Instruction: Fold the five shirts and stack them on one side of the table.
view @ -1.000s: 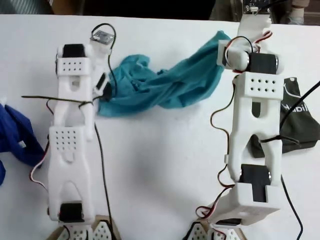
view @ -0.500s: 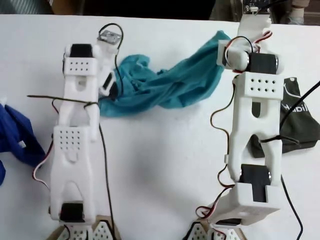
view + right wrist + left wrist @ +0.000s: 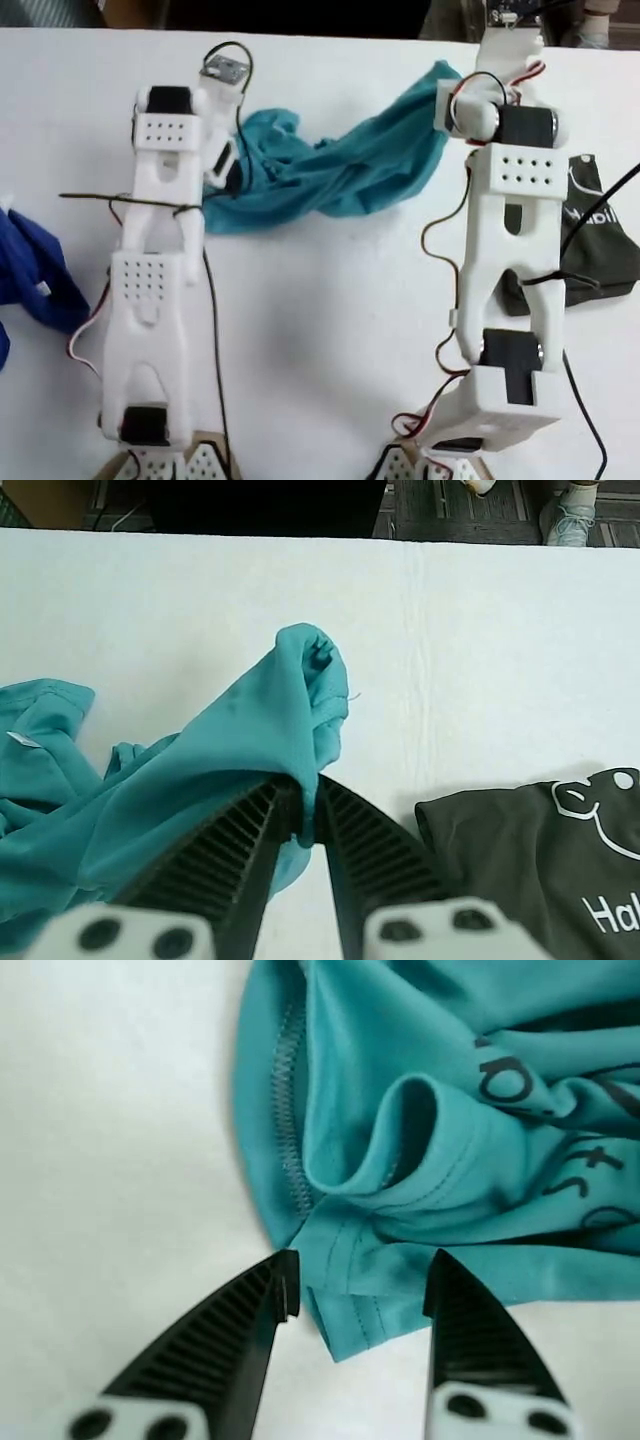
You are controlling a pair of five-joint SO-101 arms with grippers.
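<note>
The teal shirt [image 3: 340, 165] lies crumpled across the far middle of the table [image 3: 330, 330], stretching from one arm to the other. The right gripper [image 3: 306, 805] is at the shirt's far right end, its fingers [image 3: 225, 860] pressed together on a fold of the cloth, which bunches up just past the tips. The left gripper [image 3: 362, 1285] sits at the shirt's left end with its fingers [image 3: 215, 1345] apart; a stitched hem corner lies between them, one tip just beside the hem, and neither finger pinches the cloth. A blue shirt [image 3: 30, 275] lies bunched at the table's left edge, beside the left arm. A dark shirt [image 3: 600, 250] with white print lies at the right, partly under the right arm, apart from the teal one
</note>
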